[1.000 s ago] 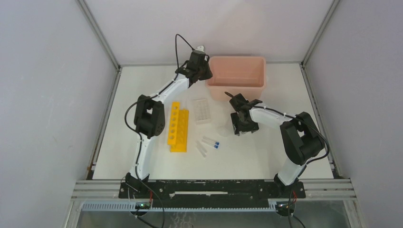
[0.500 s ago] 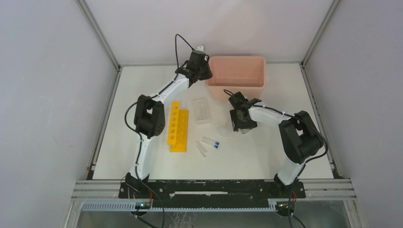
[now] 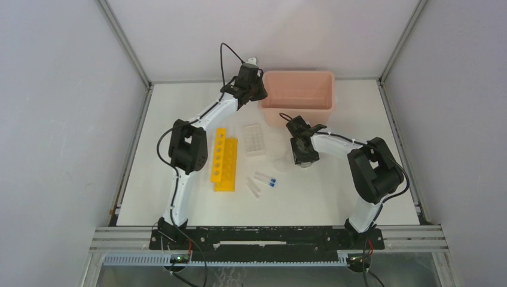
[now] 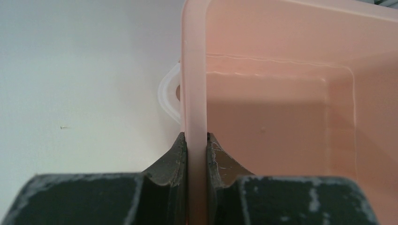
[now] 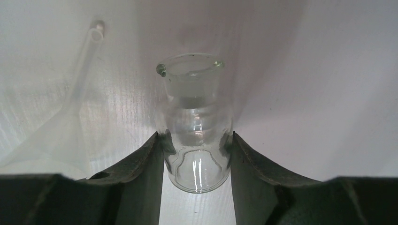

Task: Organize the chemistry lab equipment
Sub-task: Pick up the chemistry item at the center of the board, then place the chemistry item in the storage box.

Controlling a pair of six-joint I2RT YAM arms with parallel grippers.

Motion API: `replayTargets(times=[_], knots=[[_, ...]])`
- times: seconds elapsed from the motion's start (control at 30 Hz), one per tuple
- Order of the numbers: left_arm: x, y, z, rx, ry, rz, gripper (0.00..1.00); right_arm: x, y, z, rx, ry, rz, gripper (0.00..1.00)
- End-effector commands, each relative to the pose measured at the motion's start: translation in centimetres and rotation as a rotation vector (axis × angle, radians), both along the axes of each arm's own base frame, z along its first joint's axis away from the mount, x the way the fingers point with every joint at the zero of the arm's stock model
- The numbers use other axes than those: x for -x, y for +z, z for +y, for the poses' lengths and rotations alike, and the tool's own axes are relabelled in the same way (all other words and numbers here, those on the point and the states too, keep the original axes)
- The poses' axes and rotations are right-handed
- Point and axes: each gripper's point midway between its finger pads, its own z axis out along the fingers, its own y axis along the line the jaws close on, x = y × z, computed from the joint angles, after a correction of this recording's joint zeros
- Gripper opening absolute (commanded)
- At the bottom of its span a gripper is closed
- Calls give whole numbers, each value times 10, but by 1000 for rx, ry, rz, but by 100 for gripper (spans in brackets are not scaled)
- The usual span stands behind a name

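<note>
Several blue-capped tubes (image 3: 265, 178) lie loose on the table near the yellow rack (image 3: 224, 158), whose holes look unfilled; the clear gridded rack (image 3: 253, 139) stands beside it. Sorting seems barely begun. The left gripper (image 4: 197, 140) pinches the pink bin (image 4: 193, 70) by its wall, jaws narrow; the right gripper (image 5: 197, 150) clasps a small glass flask (image 5: 195, 117) on the table, fingers touching both its sides, with a clear funnel (image 5: 70, 122) just beside it. Nearly everything remains.
</note>
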Motion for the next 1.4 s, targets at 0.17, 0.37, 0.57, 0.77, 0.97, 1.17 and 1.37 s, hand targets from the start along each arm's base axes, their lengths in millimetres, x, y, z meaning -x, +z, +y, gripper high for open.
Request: replayTargets(times=[0.17, 0.37, 0.57, 0.77, 0.97, 1.17, 1.37], knots=[[7, -3, 19, -38, 36, 29, 0, -6, 37, 16, -22, 14, -116, 9], [12, -7, 24, -57, 42, 37, 0, 0, 62, 15, -39, 1, -176, 6], [17, -5, 25, -77, 32, 29, 0, 7, 104, 19, -104, 5, -271, 5], [28, 7, 20, -93, -3, -20, 0, 1, 164, 26, -177, 3, -436, 4], [43, 34, 4, -88, -78, -104, 0, -14, 217, 28, -222, -2, -590, 4], [59, 52, -13, -105, -140, -154, 0, -31, 239, 32, -232, 0, -657, 5], [68, 51, -26, -111, -180, -158, 0, -61, 239, 32, -210, 0, -692, 5]])
